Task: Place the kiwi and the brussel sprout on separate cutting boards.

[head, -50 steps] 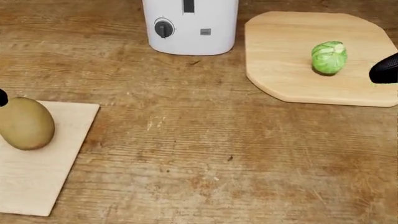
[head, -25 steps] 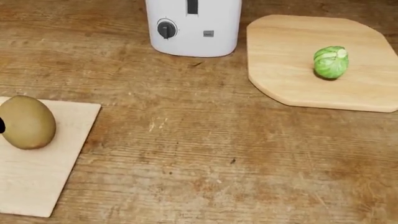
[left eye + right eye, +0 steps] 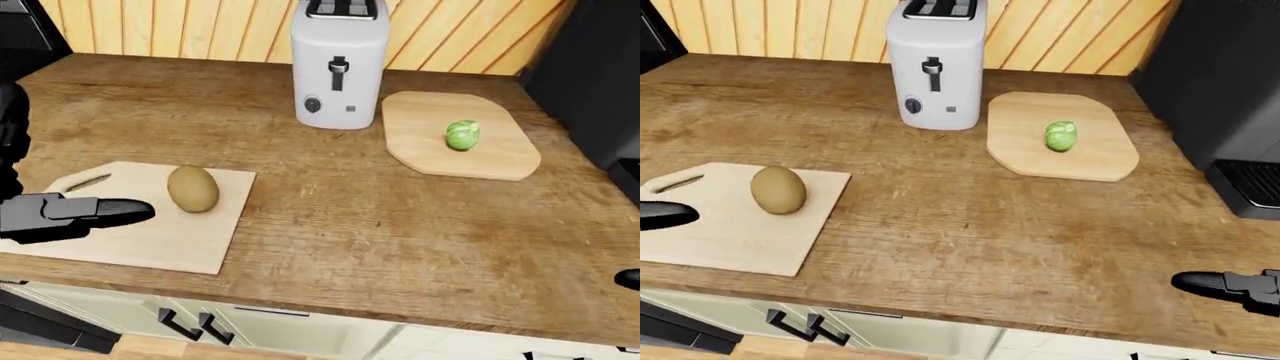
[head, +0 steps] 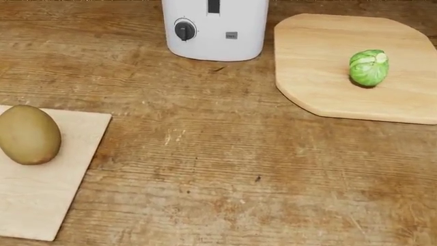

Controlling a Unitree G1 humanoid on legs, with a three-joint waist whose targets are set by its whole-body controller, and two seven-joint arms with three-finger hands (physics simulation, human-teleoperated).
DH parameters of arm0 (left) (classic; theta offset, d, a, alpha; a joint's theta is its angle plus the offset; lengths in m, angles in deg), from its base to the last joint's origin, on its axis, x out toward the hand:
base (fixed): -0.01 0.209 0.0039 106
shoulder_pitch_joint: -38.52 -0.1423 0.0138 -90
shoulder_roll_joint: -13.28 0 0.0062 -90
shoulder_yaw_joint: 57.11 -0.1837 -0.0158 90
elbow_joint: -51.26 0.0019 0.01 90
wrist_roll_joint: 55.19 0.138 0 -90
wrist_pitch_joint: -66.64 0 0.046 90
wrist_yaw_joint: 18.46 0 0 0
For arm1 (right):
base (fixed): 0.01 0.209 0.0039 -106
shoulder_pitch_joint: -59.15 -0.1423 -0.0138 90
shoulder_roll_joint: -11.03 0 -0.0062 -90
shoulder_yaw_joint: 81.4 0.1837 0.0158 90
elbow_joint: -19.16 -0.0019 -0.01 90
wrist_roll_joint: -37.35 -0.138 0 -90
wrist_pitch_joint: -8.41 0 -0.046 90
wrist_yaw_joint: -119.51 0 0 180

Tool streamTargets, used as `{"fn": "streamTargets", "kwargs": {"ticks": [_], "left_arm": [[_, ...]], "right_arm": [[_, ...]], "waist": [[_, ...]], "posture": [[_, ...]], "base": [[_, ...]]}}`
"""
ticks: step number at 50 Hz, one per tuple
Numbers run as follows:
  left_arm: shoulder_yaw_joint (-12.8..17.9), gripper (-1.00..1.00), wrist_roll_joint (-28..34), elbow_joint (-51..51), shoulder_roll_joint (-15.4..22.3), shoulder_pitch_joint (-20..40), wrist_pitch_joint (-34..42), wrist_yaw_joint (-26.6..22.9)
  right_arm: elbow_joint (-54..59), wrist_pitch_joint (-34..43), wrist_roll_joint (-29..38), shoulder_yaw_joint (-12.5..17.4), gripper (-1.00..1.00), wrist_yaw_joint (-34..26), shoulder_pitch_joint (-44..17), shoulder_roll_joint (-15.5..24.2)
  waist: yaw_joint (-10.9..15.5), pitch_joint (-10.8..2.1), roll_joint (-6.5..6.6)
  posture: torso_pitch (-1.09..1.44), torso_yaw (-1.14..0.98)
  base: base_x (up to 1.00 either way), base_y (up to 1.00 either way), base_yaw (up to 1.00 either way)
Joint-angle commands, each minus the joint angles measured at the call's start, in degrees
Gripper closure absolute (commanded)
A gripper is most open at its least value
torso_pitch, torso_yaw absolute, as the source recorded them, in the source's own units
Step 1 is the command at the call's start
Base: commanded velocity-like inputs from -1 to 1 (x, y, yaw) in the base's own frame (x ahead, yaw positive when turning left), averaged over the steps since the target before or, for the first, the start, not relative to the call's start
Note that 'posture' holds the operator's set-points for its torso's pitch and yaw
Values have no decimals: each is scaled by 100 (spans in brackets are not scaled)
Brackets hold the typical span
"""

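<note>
The brown kiwi (image 3: 192, 189) rests on the pale rectangular cutting board (image 3: 130, 236) at the left of the counter. The green brussel sprout (image 3: 461, 136) lies on the rounded wooden cutting board (image 3: 500, 154) to the right of the toaster. My left hand (image 3: 110, 211) is over the rectangular board, left of the kiwi, apart from it, fingers stretched out and empty. My right hand (image 3: 1225, 285) hovers low at the right near the counter's near edge, far from the sprout, fingers extended and holding nothing.
A white toaster (image 3: 338, 64) stands at the top centre between the two boards. A dark appliance (image 3: 1230, 97) fills the right side. Wood-slat wall runs along the top; cabinet handles (image 3: 190, 326) show below the counter edge.
My right hand has left the head view, drawing back from the sprout's board. My left hand has also slipped out of that view. The camera has shifted slightly.
</note>
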Motion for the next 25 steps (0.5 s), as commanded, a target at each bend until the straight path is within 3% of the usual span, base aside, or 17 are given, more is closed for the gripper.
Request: {"fn": "streamTargets", "kwargs": {"ticks": [1, 7, 12, 19, 25], "left_arm": [[92, -100, -141, -46, 72, 23, -230, 86], [653, -100, -843, -46, 166, -358, -421, 385], [1228, -100, -1906, -46, 261, -942, -728, 1002], [1677, -100, -3057, -46, 282, -1870, -1335, 1850], [2165, -100, -3809, -46, 443, -2277, -1540, 2275]], "right_arm": [[-18, -360, -131, 156, -100, 115, 46, 26], [81, -485, -411, 516, -100, 181, 242, 2], [122, -652, -522, 716, -100, 218, 408, -115], [233, -1251, -603, 886, -100, 376, 761, -595], [233, -1308, -727, 1095, -100, 429, 836, -587]], "waist": [[-5, -74, -1], [-6, -79, 18], [-20, -69, 41], [-23, -58, 63], [-20, -56, 84]], "posture": [[0, 0], [0, 0], [0, 0], [0, 0], [0, 0]], "base": [[0, 0, 0], [0, 0, 0], [0, 0, 0], [0, 0, 0], [0, 0, 0]]}}
